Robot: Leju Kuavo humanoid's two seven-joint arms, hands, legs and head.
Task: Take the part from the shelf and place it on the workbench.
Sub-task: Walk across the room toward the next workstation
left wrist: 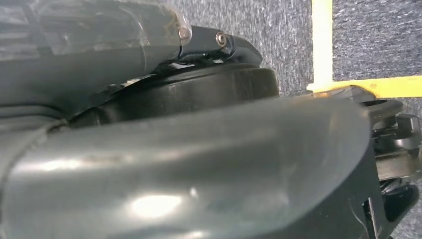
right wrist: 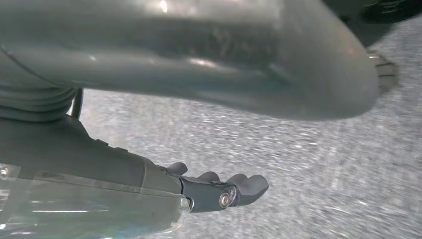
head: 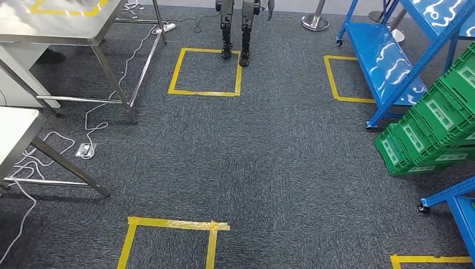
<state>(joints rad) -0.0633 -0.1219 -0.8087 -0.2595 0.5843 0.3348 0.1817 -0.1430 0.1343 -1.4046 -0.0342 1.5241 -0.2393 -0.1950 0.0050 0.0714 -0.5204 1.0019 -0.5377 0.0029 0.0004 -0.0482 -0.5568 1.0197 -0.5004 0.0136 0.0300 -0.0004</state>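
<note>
Fingers point(left wrist: 219, 42) and thumb of the left hand point(left wrist: 199, 164) clamp what looks like the dark round part point(left wrist: 199, 89), right hand point(right wrist: 149, 184) loosely spread and empty, so it's the carry: next, turn from the blue shelf point(head: 386, 61) toward the steel surface point(head: 56, 22).

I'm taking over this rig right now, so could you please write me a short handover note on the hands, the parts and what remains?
Left hand: hangs over the carpet beside yellow floor tape; holding what looks like the dark round part.
Right hand: over bare carpet, fingers apart, nothing in it.
Things: blue shelf at right with green bins; no part can be made out in them from here. Steel workbench at upper left.
Done: no part is seen on the workbench.
Left: carry the part to the workbench, place it there.
</note>
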